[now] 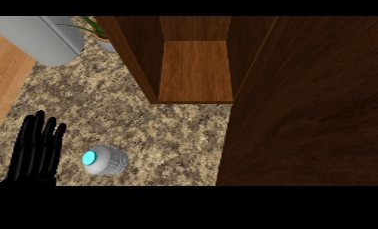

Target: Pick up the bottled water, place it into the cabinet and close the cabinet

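Note:
The bottled water [103,160] stands upright on the speckled counter [162,133] at the lower left, seen from above as a grey-white body with a cyan cap. My left hand [35,150] rests just left of it, fingers straight and pointing up, apart from the bottle. The wooden cabinet [193,70] stands open at the top centre, its shelf bare. Its open door [303,108] is a broad dark wood panel filling the right side. My right hand is out of view.
A grey appliance [44,38] sits at the top left, with a potted plant [100,33] beside the cabinet's left wall. A light wooden surface [11,73] borders the counter on the far left.

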Available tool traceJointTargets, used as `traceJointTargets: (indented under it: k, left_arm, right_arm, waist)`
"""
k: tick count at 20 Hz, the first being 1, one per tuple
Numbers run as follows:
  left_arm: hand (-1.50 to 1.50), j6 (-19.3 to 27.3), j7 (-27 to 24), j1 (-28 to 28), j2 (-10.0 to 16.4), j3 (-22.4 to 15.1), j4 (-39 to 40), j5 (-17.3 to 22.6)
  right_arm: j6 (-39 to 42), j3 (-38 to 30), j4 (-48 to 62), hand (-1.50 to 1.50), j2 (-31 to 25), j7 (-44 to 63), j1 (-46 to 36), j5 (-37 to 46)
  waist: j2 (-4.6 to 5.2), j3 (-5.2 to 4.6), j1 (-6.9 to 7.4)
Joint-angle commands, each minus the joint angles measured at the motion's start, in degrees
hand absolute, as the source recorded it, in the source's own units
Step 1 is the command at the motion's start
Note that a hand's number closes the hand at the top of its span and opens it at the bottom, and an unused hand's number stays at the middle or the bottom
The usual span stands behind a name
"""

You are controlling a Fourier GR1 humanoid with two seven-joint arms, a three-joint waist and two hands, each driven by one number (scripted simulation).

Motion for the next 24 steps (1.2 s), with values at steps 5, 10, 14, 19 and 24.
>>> traceJointTargets:
  k: [5,10,14,19,24]
  left_arm:
    - [-1.5,-6.43,-8.67,-0.67,1.02,9.23,11.15,8.47]
    - [-1.5,-9.1,-16.03,-1.92,-0.5,10.0,21.35,9.29]
    - [-1.5,-10.33,-20.68,-1.37,-2.13,9.97,27.49,9.33]
    - [-1.5,-13.3,-24.5,-5.18,-2.17,13.23,35.95,11.14]
    - [-1.5,-15.33,-36.07,-5.55,-4.25,16.08,49.1,11.57]
  right_arm:
    - [-1.28,-1.1,-6.19,-1.5,-1.1,4.71,-2.72,1.88]
    - [-1.51,0.18,-9.21,-1.5,-2.35,3.79,0.73,2.19]
    - [-1.62,-0.26,-13.08,-1.5,-3.99,7.19,0.21,1.84]
    - [-2.54,2.65,-7.15,-1.5,-1.91,5.34,-2.78,5.0]
    - [-3.92,3.88,-8.59,-1.5,-1.98,5.85,-2.34,4.76]
  waist:
    - [0.1,0.01,0.31]
    - [0.05,0.02,-0.04]
    - [-0.02,0.0,-0.19]
    - [0.07,0.04,0.1]
    - [0.02,0.0,-0.21]
